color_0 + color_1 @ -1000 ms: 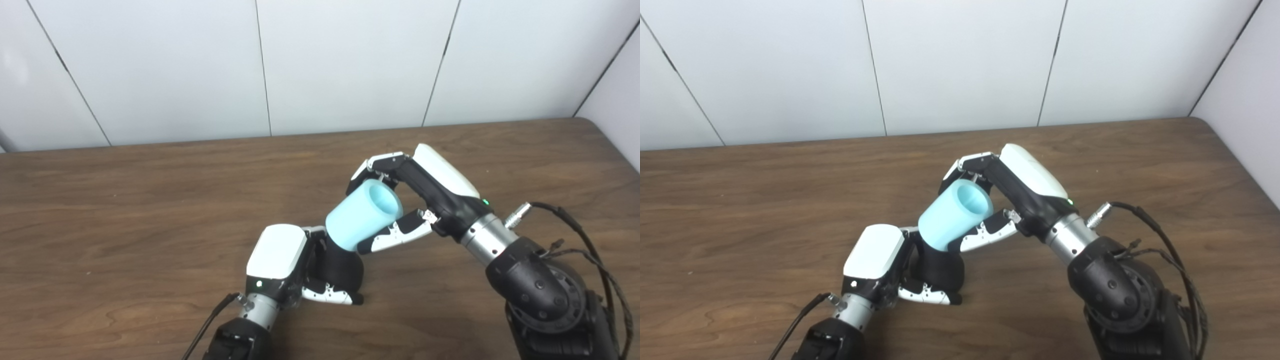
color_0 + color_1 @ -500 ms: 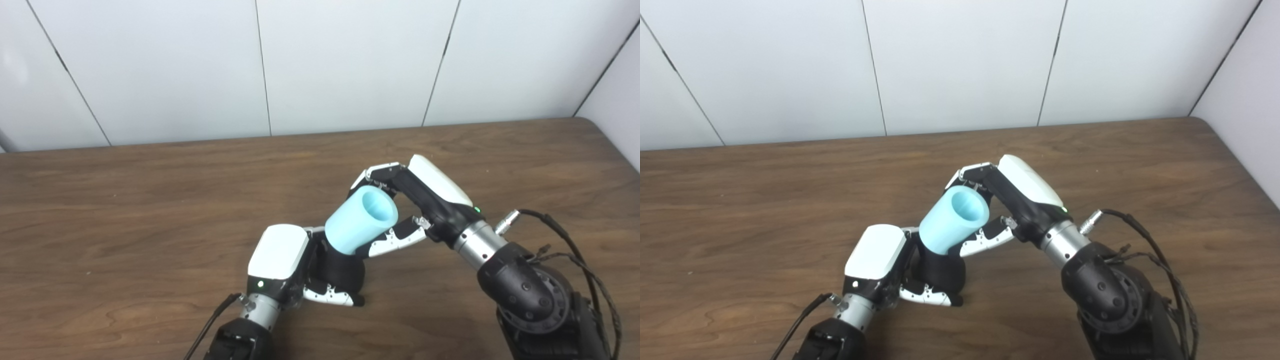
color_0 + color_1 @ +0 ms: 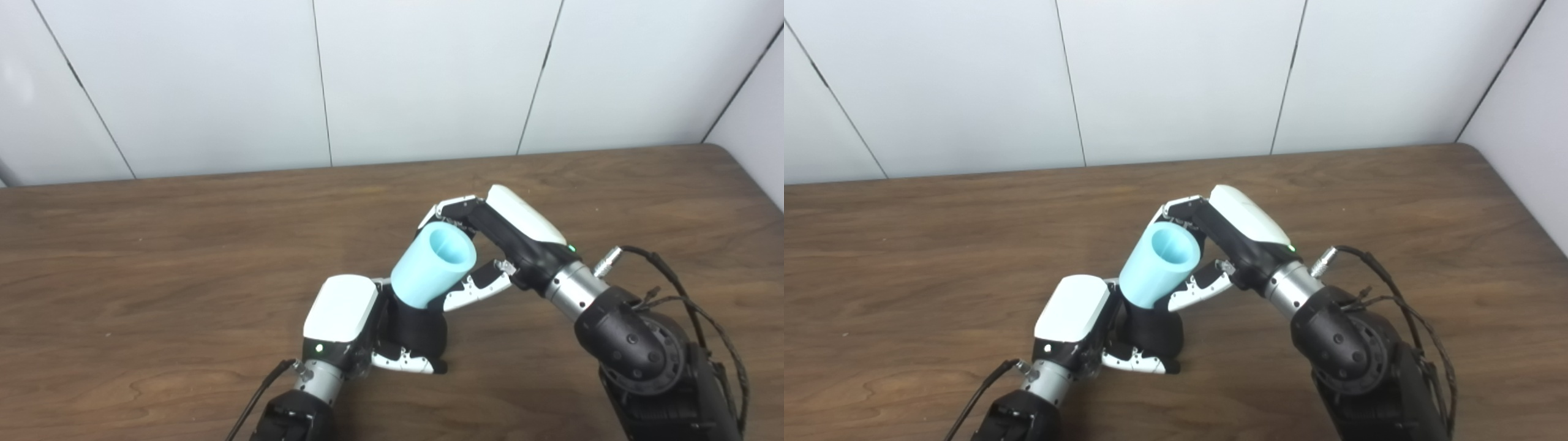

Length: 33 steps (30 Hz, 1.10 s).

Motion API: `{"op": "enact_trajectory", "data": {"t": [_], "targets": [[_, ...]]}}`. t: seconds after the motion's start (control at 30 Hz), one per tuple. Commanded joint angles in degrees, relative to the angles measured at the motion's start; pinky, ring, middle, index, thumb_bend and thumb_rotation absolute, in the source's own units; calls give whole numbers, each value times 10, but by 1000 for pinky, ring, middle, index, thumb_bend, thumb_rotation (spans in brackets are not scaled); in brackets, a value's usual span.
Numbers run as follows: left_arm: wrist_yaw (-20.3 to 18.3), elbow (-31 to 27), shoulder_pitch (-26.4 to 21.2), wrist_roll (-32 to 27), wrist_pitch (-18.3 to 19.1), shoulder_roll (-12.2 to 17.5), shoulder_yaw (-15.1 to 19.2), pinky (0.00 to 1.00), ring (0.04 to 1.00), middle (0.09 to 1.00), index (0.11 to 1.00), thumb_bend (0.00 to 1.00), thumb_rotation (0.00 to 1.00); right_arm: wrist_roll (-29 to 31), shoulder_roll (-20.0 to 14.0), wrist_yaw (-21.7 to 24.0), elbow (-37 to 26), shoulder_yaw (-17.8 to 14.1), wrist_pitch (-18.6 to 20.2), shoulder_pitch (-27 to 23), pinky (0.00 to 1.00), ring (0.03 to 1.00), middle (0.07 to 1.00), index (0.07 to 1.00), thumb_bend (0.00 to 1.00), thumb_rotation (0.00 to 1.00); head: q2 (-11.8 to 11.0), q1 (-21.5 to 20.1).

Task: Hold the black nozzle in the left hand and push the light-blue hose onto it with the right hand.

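My left hand [image 3: 349, 324] is shut on the black nozzle [image 3: 419, 331], holding it low over the brown table near the front middle. My right hand [image 3: 496, 239] is shut on the light-blue hose [image 3: 432, 264], a short thick tube with its open end up and to the right. The hose's lower end sits over the top of the nozzle, tilted. The joint itself is hidden by the hose. In the right eye view the hose [image 3: 1159, 263] stands on the nozzle [image 3: 1151, 334] the same way.
The wooden table [image 3: 153, 245] runs to a white panelled wall at the back. Its right edge meets a wall at the far right. My right forearm with loose black cables [image 3: 692, 294] fills the lower right corner.
My right hand has moved left and a little toward me with the hose. The hose has turned more upright over the nozzle. My left hand has stayed in place.
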Motion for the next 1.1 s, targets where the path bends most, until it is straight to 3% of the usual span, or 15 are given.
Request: {"op": "enact_trajectory", "data": {"t": [0.0,0.2,0.53,1.07], "targets": [[-93,31,30,-3,-5,-2,-45,489,496,536,449,497,0,-1,-2,-4,-6,3,-14,-39,339,377,496,526,495,0,0,-1],[-98,28,29,-4,1,-2,-48,486,495,535,454,498,0,-7,-27,65,-7,9,16,-72,341,379,499,519,496,0,1,2],[-103,23,29,0,6,-2,-50,487,498,533,456,498,0,-83,-38,227,-13,9,18,-102,354,375,500,515,497,0,6,2],[-105,21,28,-5,6,-2,-48,497,501,535,454,498,0,-109,-37,288,1,-4,17,-98,273,387,513,541,489,0,7,1]]}}
